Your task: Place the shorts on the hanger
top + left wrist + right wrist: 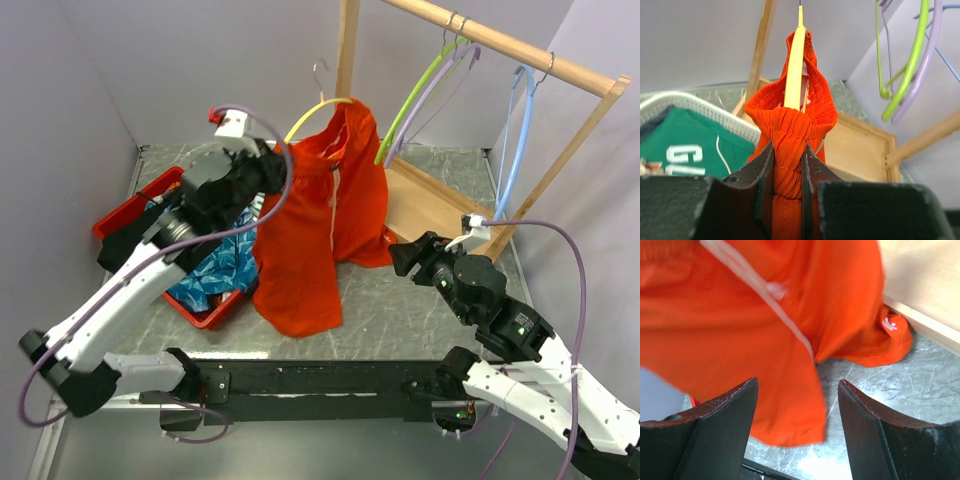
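**Left hand (268,172) clamped on the waistband, right hand (402,256) open by the hem**

Left hand's two fingers (751,172) are closed tight on a bunched fold of the orange shorts (310,230), at the gathered waistband, with the ribbed fabric squeezed between the pads. The yellow hanger (795,65) rises straight out of the waistband opening just beyond this grip, with its metal hook at the top. From above, one yellow arm curves out to the left of the fabric and the other end is covered by it. The left hand bears the hanger.

The right hand stands wide open and holds nothing. It sits well above the worktop, just beside the shorts' right edge, and no contact shows. In its own view orange cloth and the white drawstring (771,289) lie ahead of the spread fingers.

The shorts hang from the hanger down to the worktop (400,310), where the lower leg rests. One end is bunched against the base of the wooden rack (430,205).

The rack's post stands just behind the hanger. A red bin (120,215) holding a blue patterned cloth (215,270) lies under the left arm, touching the hanging fabric. Green (420,90), purple (440,85) and light blue (515,130) hangers hang on the rail to the right, apart from the shorts. Bare worktop lies between the hem and the arm bases.
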You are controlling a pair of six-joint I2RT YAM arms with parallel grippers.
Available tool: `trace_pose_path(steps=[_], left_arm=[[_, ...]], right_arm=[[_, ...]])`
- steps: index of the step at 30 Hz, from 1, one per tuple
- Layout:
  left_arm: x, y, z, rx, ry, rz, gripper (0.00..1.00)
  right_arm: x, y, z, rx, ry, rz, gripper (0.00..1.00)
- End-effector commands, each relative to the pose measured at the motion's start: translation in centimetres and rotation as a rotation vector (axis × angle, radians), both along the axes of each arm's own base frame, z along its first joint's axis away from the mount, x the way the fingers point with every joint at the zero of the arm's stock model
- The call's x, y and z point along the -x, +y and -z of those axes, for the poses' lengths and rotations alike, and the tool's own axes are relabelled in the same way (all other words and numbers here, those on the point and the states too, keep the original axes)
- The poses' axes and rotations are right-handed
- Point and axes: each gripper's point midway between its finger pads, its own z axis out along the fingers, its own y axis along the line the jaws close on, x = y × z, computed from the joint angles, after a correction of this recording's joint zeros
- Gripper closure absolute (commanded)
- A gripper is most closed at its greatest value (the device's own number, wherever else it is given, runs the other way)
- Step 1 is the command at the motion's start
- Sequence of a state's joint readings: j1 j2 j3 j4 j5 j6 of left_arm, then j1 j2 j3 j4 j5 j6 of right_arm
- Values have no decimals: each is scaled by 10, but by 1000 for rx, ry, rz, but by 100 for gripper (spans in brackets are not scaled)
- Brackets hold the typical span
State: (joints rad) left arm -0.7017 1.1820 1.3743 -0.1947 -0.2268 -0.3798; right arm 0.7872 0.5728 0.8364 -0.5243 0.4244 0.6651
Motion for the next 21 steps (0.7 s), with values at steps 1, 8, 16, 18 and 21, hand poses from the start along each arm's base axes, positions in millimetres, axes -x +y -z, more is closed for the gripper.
trace_pose_path(steps=[1,8,16,18,21], left_arm=[[-5,7,-120,184,-313,-57,99],[-34,-22,-146,129,-375,-30,99],[-73,-46,-162,107,-436,12,99],[-85,-55,-157,97,-432,27,99],[-91,-57,-173,107,-473,29,99]], right_arm=[[2,-1,-20,-43,-48,-10,28],[3,-4,-31,-25,-67,-16,29],[2,3,-37,-17,-73,-47,29],[1,4,-37,-8,-71,-50,30],[1,6,-38,-1,-72,-58,30]])
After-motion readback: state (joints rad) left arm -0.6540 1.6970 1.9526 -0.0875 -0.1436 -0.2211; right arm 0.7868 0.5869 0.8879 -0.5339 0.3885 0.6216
